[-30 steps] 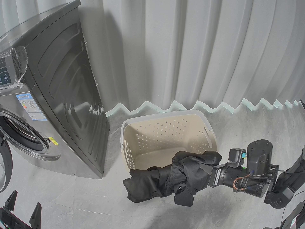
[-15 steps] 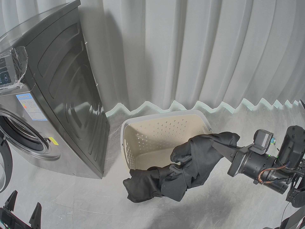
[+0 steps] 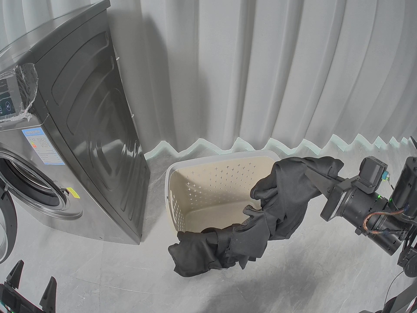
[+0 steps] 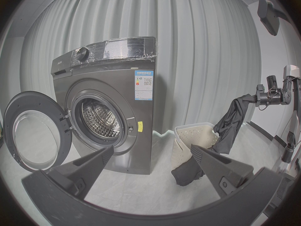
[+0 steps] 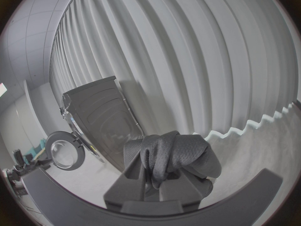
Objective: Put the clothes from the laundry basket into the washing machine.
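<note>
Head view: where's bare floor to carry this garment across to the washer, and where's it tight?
Bare floor runs between the washing machine and the laundry basket, and on in front of both toward the left gripper. It is crowded at the basket's near rim, where the dark garment held by the right gripper drapes over.

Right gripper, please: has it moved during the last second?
Yes. The right gripper, shut on the black garment, lifted rightward past the laundry basket's right rim.
</note>
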### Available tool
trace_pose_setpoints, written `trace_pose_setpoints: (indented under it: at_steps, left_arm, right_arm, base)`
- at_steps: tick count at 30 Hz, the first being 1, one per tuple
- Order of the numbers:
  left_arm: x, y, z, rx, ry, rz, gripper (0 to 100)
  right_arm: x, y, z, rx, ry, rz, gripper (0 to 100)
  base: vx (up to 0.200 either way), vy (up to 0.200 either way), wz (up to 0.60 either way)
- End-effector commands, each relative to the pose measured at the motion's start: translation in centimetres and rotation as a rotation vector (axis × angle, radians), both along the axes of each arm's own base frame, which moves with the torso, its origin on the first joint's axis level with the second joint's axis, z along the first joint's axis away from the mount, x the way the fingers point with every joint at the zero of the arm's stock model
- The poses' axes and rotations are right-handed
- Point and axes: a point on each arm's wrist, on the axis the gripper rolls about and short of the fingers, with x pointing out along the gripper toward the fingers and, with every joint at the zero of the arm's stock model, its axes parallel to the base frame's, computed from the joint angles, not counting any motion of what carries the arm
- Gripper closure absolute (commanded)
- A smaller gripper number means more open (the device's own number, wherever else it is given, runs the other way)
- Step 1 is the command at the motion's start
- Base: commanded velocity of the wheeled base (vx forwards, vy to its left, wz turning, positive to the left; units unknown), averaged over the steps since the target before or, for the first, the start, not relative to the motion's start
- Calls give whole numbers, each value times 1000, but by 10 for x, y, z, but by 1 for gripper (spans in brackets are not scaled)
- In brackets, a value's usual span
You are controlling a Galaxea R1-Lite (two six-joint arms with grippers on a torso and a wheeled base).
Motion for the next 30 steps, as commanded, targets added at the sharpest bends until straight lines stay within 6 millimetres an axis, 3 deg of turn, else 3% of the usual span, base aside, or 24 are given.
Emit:
trace_pose_setpoints:
  at_steps: [1, 15, 27, 30]
  left_arm:
    - [0, 0, -4, -4, -3, 0, 0]
    - [0, 0, -4, -4, -3, 1, 0]
    - [0, 0, -4, -2, -3, 0, 0]
    - [0, 0, -4, -2, -3, 0, 0]
  right_arm:
    - [5, -8, 0, -29, -17, -55, 100]
    - [5, -13, -2, -43, -10, -149, 100]
    - [0, -18, 0, -39, -15, -205, 100]
    - [-1, -18, -1, -40, -14, -203, 100]
  base:
    - [0, 0, 0]
    - [-171, 0, 0]
    - [0, 0, 0]
    - [0, 200, 0]
